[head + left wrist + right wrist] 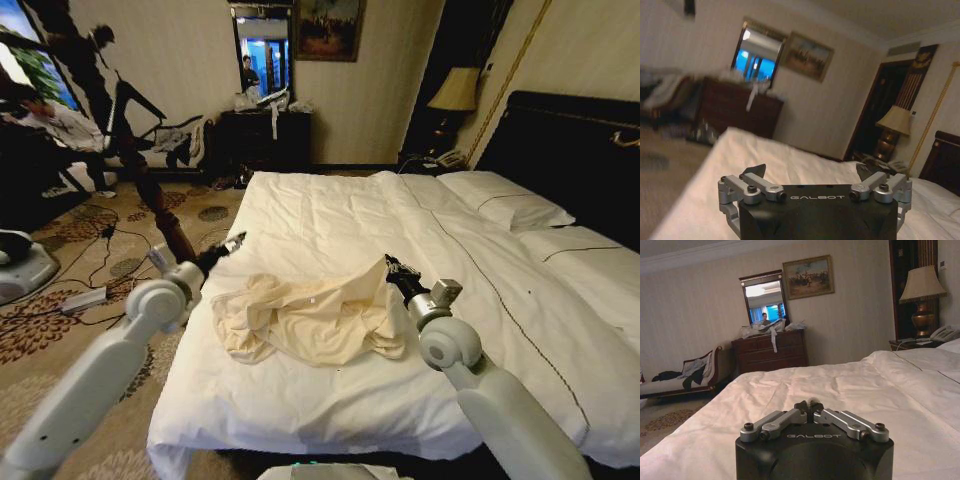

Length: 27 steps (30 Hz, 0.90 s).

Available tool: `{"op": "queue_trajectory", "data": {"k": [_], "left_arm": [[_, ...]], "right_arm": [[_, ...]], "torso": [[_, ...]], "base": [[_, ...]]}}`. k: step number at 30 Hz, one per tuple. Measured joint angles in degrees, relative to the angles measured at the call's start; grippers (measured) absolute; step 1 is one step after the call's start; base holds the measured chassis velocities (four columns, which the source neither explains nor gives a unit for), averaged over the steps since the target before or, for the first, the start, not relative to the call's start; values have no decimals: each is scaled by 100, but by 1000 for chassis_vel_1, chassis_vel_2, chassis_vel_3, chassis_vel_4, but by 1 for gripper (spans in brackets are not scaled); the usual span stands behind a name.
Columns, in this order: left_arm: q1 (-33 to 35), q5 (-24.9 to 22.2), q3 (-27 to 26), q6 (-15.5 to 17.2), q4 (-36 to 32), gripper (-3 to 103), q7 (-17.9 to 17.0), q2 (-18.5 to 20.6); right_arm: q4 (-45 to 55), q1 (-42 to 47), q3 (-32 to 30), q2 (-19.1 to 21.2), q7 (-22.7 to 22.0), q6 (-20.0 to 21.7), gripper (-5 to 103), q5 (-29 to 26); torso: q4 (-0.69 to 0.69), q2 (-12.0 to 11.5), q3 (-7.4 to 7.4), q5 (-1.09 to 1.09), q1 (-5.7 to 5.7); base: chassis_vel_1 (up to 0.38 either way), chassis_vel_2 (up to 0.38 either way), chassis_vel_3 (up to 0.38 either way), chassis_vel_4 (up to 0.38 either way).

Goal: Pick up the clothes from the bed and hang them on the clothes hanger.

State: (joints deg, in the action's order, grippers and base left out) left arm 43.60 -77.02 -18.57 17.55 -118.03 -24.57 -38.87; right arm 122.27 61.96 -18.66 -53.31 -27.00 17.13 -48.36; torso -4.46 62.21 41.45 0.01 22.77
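1. The clothes (310, 320), a crumpled cream shirt, lie on the bed (330, 215) near its foot edge, within reach of both arms.
2. The right gripper (388, 262) sits at the shirt's right edge, fingers closed together, pinching the fabric.
3. The left gripper (236, 241) hovers wide open and empty at the bed's left edge, probably ready to grasp.

cream shirt (310, 318) crumpled on white bed (480, 340), near foot edge.
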Motion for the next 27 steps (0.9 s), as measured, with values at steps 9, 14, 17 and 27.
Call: {"op": "queue_trajectory", "data": {"k": [9, 14, 17, 27], "left_arm": [[-907, -185, -122, 745, 62, 100, -581, 721], [-1879, -432, 208, 784, 682, 100, -359, 846], [-2337, -523, 405, 689, 993, 100, -298, 892], [-5030, -759, 2087, 1241, 2347, 100, -550, 431]], "right_arm": [[7, -2, 8, 7, -16, 0, 0, 11], [28, -67, 79, -3, -29, 6, 0, 5], [-80, -300, 366, -33, -16, 4, 0, -34], [-25, -302, 366, 17, -18, -25, 0, -62]], "torso": [[1, 0, 0, -2, 0], [-3, 0, 0, -3, 0], [2, 0, 0, 0, 0], [-3, -1, 1, 4, 1]], "base": [[0, 0, 0, 0], [0, 0, 0, 0], [0, 0, 0, 0], [0, 0, 0, 0]]}}
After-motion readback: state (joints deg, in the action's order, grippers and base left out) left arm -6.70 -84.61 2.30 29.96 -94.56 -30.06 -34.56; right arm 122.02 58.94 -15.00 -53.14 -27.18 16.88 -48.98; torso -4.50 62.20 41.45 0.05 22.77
